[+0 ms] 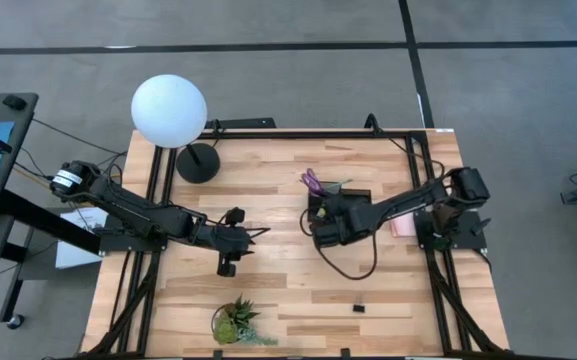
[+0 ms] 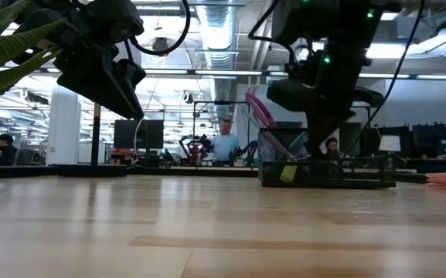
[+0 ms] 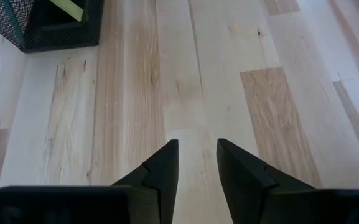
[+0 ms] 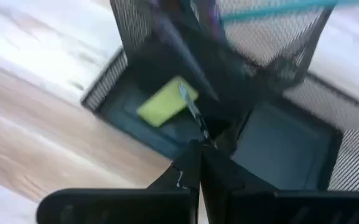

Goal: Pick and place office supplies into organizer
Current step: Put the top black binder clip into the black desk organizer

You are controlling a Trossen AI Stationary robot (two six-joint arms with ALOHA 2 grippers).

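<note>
The black mesh organizer (image 1: 353,195) stands right of the table's middle, with purple scissors (image 1: 313,182) upright in its taller compartment and a yellow piece (image 4: 167,101) lying in its lower tray. My right gripper (image 4: 201,149) hovers just above that tray, shut on a thin grey piece (image 4: 193,113). A teal pen (image 4: 279,9) crosses the taller compartment. My left gripper (image 3: 196,146) is open over bare wood, left of the organizer (image 3: 42,31). A pink sticky-note pad (image 1: 403,228) lies flat to the organizer's right. A tiny black clip (image 1: 358,307) lies near the table's near edge. My right gripper pinches the thin grey piece by its near end (image 4: 203,138), between the two shut fingertips. The fingers come from above, slanting down toward the organizer's tray (image 4: 135,127). The piece sticks out beyond the tips over the tray; whether its far end touches the tray I cannot tell.
A white globe lamp (image 1: 168,110) with a black round base (image 1: 198,162) stands at the far left. A small green spiky plant (image 1: 238,322) sits near the near edge. A black cable (image 1: 353,268) loops in the air beside the right gripper. Bare wood lies between the grippers.
</note>
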